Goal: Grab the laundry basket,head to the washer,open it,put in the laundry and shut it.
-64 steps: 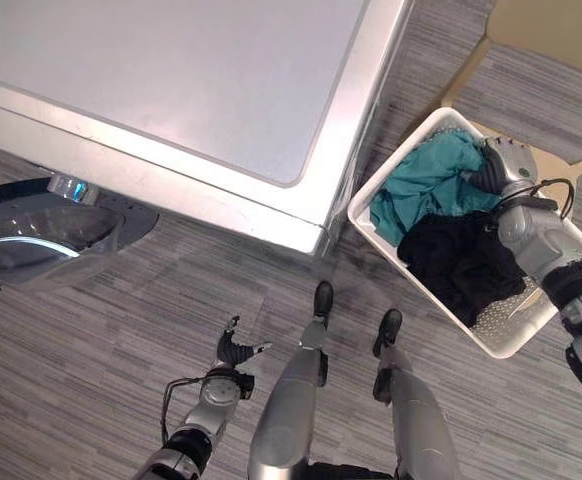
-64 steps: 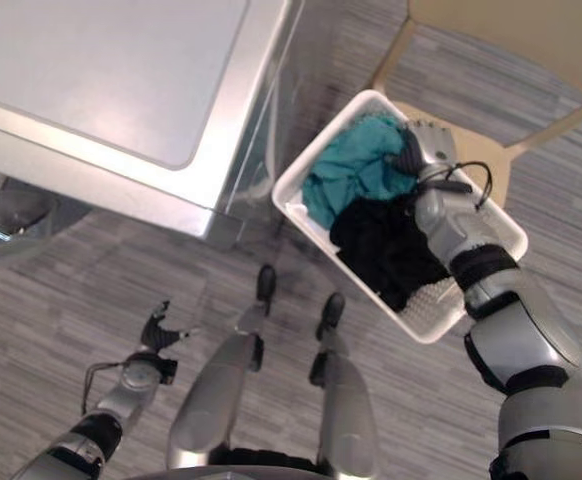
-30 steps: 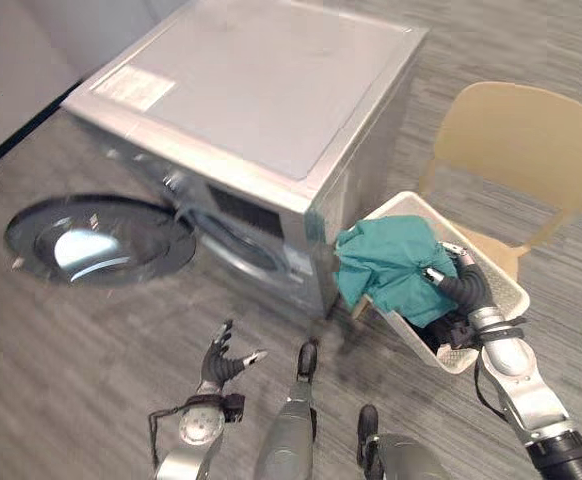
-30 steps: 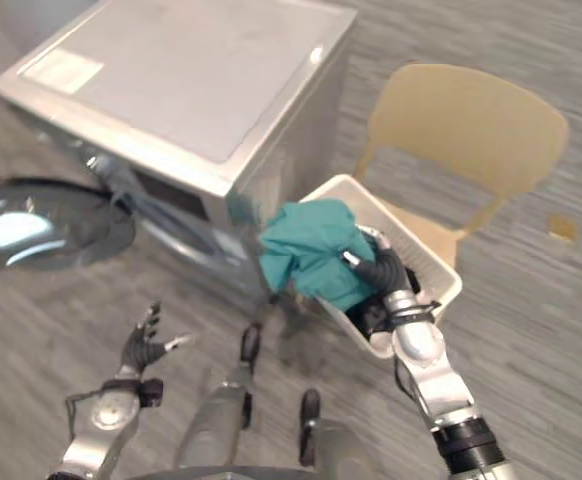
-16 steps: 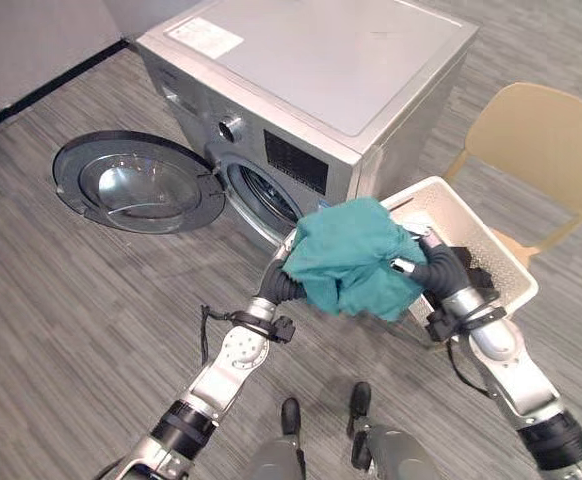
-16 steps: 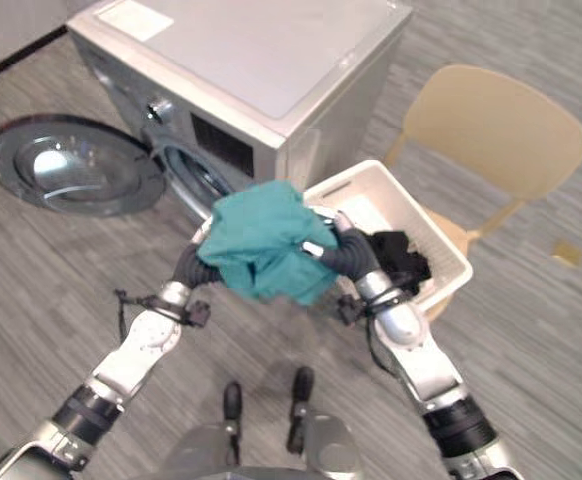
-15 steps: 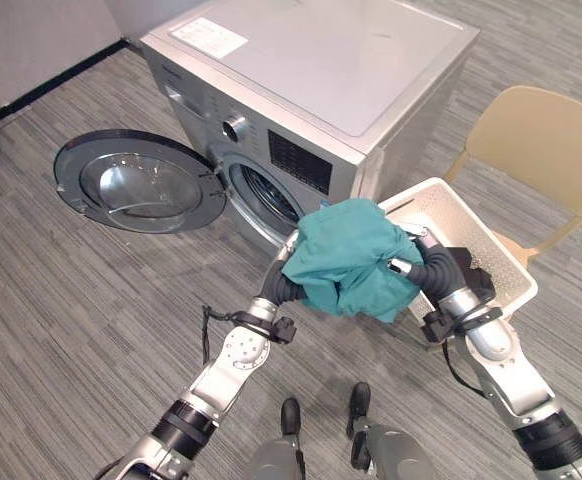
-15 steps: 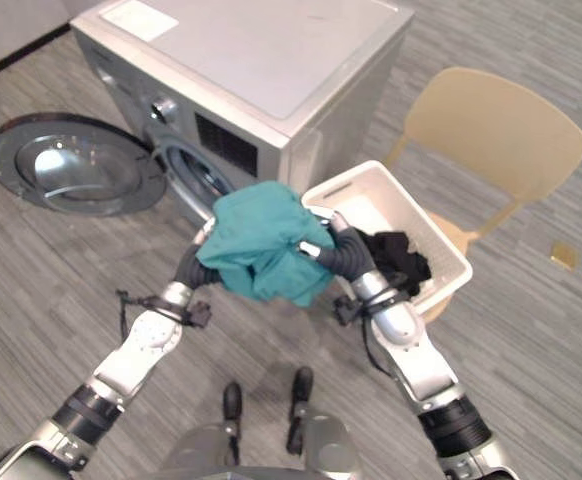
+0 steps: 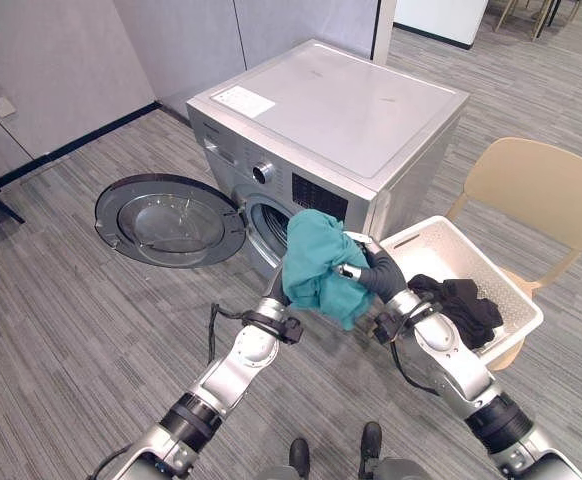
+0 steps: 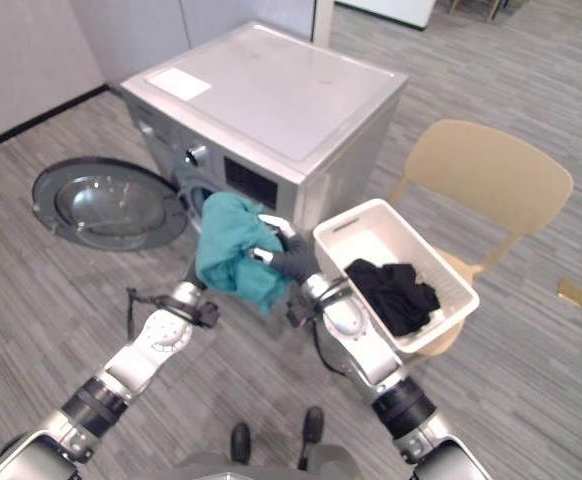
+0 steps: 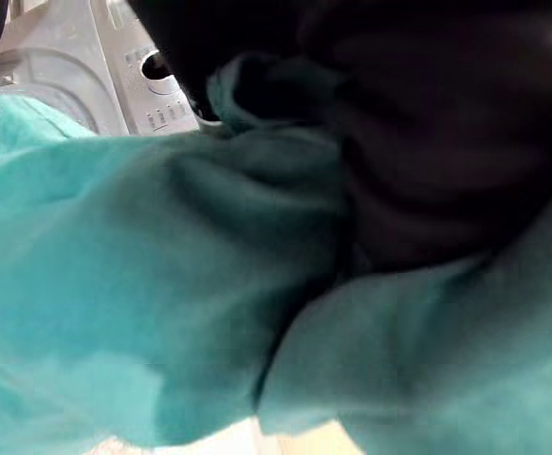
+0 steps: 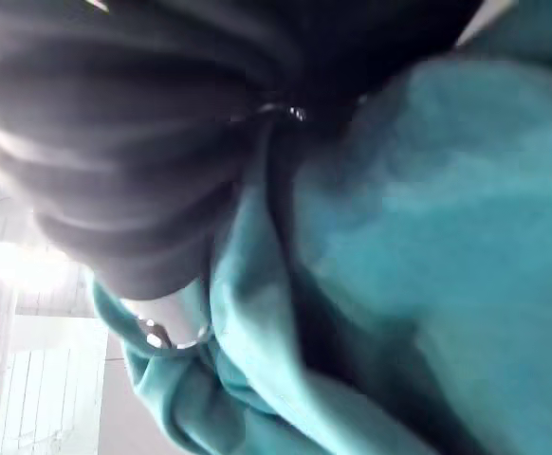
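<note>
A teal garment (image 9: 316, 264) hangs bunched between my two hands, just in front of the washer's round opening (image 9: 268, 222). My right hand (image 9: 378, 276) is curled into its right side. My left hand (image 9: 274, 300) is under its left edge, buried in the cloth. The left wrist view shows teal folds (image 11: 143, 284), and so does the right wrist view (image 12: 428, 237). The silver washer (image 10: 261, 110) has its door (image 9: 171, 220) swung open to the left. The white laundry basket (image 10: 441, 262) sits on a chair to the right, with a black garment (image 10: 391, 285) in it.
The beige chair (image 9: 536, 192) stands right of the washer, under the basket. Grey walls run behind the washer, and a striped grey carpet (image 9: 61, 330) spreads on the left and in front.
The view has pulled back and shifted. Both hands have carried the teal garment left, away from the basket and up to the washer's opening. The black garment stays in the basket.
</note>
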